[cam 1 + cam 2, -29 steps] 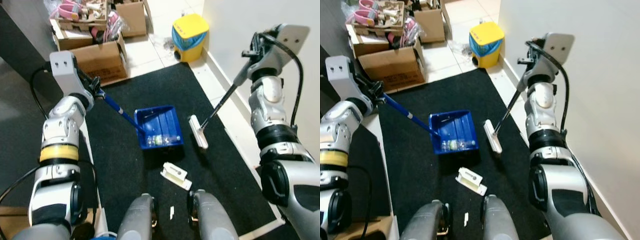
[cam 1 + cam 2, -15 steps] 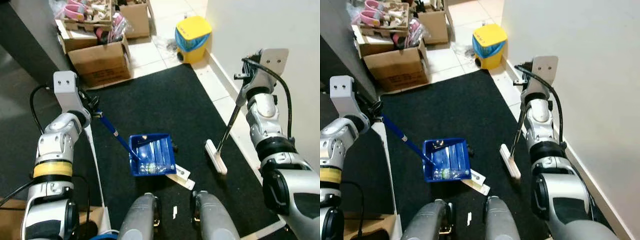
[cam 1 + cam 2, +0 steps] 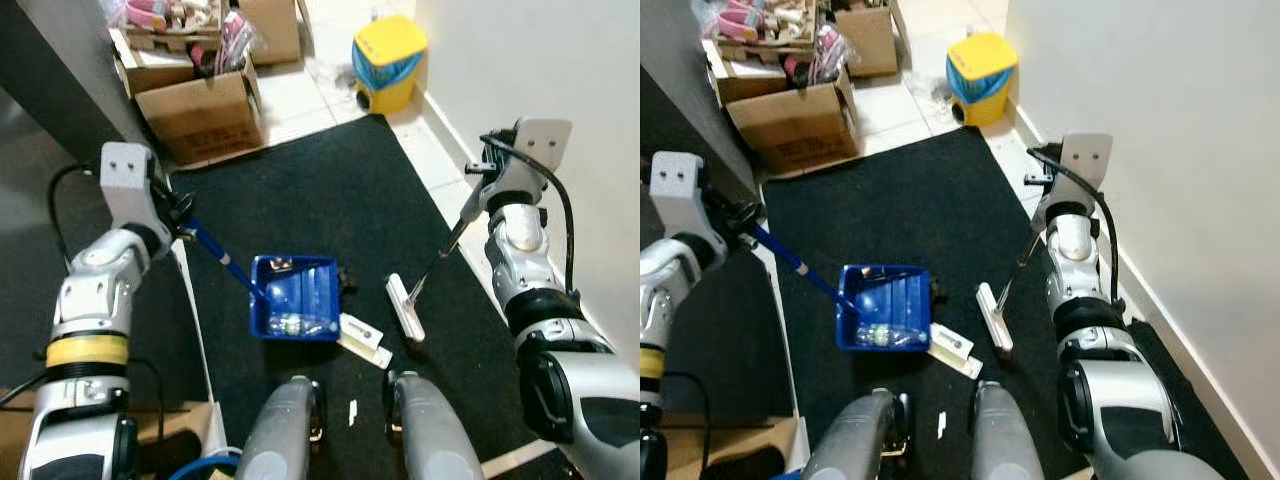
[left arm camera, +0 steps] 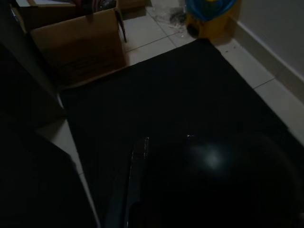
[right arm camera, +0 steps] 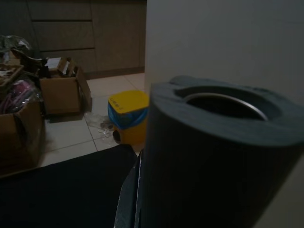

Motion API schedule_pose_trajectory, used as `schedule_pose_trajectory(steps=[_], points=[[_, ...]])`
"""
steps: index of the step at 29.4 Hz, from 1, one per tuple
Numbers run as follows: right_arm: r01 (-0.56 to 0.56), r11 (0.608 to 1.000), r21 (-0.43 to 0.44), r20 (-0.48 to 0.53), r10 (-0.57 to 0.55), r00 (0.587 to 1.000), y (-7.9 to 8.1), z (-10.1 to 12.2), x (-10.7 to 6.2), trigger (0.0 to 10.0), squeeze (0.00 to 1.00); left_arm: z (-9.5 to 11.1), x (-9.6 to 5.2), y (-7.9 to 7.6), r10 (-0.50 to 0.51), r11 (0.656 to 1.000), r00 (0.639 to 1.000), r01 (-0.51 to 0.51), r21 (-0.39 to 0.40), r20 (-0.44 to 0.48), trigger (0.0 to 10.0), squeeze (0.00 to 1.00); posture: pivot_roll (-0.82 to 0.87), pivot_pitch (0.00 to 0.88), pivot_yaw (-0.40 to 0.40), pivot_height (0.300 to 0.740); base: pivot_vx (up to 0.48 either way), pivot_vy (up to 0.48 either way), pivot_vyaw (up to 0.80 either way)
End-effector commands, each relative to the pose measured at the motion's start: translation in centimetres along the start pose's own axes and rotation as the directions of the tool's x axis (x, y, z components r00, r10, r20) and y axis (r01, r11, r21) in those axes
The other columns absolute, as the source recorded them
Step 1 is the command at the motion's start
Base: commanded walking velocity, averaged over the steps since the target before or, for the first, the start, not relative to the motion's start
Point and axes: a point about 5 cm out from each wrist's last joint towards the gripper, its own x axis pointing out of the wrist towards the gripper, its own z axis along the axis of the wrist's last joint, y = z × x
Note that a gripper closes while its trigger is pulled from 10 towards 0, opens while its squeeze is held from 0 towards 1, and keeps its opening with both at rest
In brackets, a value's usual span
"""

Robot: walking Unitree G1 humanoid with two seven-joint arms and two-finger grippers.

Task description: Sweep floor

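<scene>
A blue dustpan (image 3: 312,288) rests on the black mat (image 3: 330,200) with small clear debris (image 3: 295,323) along its near edge. My left gripper (image 3: 180,214) is shut on the pan's long blue handle (image 3: 225,262), up at the mat's left edge. My right gripper (image 3: 481,192) is shut on the broom handle (image 3: 440,255), whose grey foam end (image 5: 213,156) looms in the right wrist view. The white broom head (image 3: 405,307) lies on the mat just right of a flat white box (image 3: 365,340), which touches the pan's near right corner.
A yellow bin (image 3: 388,58) stands in the far corner by the white wall (image 3: 540,60). Cardboard boxes (image 3: 205,110) full of clutter sit beyond the mat at far left. A small white scrap (image 3: 352,408) lies between my legs (image 3: 290,435).
The dustpan has been drawn back until it meets the white box. The broom head has been drawn back toward the box. The camera view has also shifted.
</scene>
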Motion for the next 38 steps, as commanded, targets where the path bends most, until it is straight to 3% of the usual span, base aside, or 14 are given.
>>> schedule_pose_trajectory(steps=[1, 10, 13, 14, 18, 23, 28, 38], points=[[0.003, 1.0, -0.006, 0.02, -0.003, 1.0, 0.2, 0.1, -0.2, 10.0, 0.0, 0.0, -0.6, 2.1, 0.044, 0.998, 0.999, -0.043, 0.045, -0.028, 10.0, 0.0, 0.04, 0.204, 0.052, 0.74, 0.0, 0.0, 0.0], [0.027, 0.999, -0.029, 0.03, -0.026, 0.999, -0.1, 0.4, 0.1, 10.0, 0.0, -0.5, -0.5, 3.6, 0.049, 0.997, 0.996, -0.044, 0.064, -0.075, 10.0, 0.0, 0.02, 0.221, 0.04, 0.74, 0.0, 0.0, 0.0], [0.026, 0.999, -0.035, 0.028, -0.025, 0.999, -0.2, 0.3, 0.0, 10.0, 0.0, 0.8, -0.7, 4.1, 0.05, 0.998, 0.999, -0.049, 0.042, -0.019, 10.0, 0.0, 0.02, 0.219, 0.03, 0.74, 0.0, 0.0, 0.0], [0.021, 0.999, -0.037, 0.026, -0.021, 0.999, -0.1, 0.2, -0.1, 10.0, 0.0, 2.2, -0.9, 4.7, 0.052, 0.998, 0.998, -0.052, 0.027, 0.028, 10.0, 0.0, 0.02, 0.219, 0.03, 0.74, 0.0, 0.0, 0.0], [0.013, 0.999, -0.038, 0.021, -0.012, 1.0, 0.1, 0.1, -0.1, 10.0, 0.0, 3.6, -1.2, 5.2, 0.051, 0.998, 0.996, -0.053, 0.016, 0.069, 10.0, 0.0, 0.03, 0.216, 0.026, 0.74, 0.0, 0.0, 0.0], [-0.003, 0.999, -0.033, 0.026, 0.004, 1.0, 0.9, 0.4, 0.2, 10.0, 0.0, 6.1, -2.3, 6.8, 0.049, 0.997, 0.992, -0.055, 0.051, 0.113, 10.0, 0.0, 0.04, 0.209, 0.029, 0.74, 0.0, 0.0, 0.0], [-0.004, 1.0, -0.029, 0.025, 0.005, 1.0, 1.0, 0.3, 0.1, 10.0, 0.0, 5.9, -3.0, 8.0, 0.052, 0.994, 0.996, -0.059, 0.091, 0.077, 10.0, 0.0, 0.05, 0.206, 0.037, 0.74, 0.0, 0.0, 0.0], [0.002, 0.999, -0.041, 0.024, -0.001, 1.0, 0.5, 0.2, 0.0, 10.0, 0.0, 2.7, -3.1, 9.6, 0.099, 0.99, 0.993, -0.091, 0.103, -0.067, 10.0, 0.0, 0.02, 0.211, 0.035, 0.74, 0.0, 0.0, 0.0]])
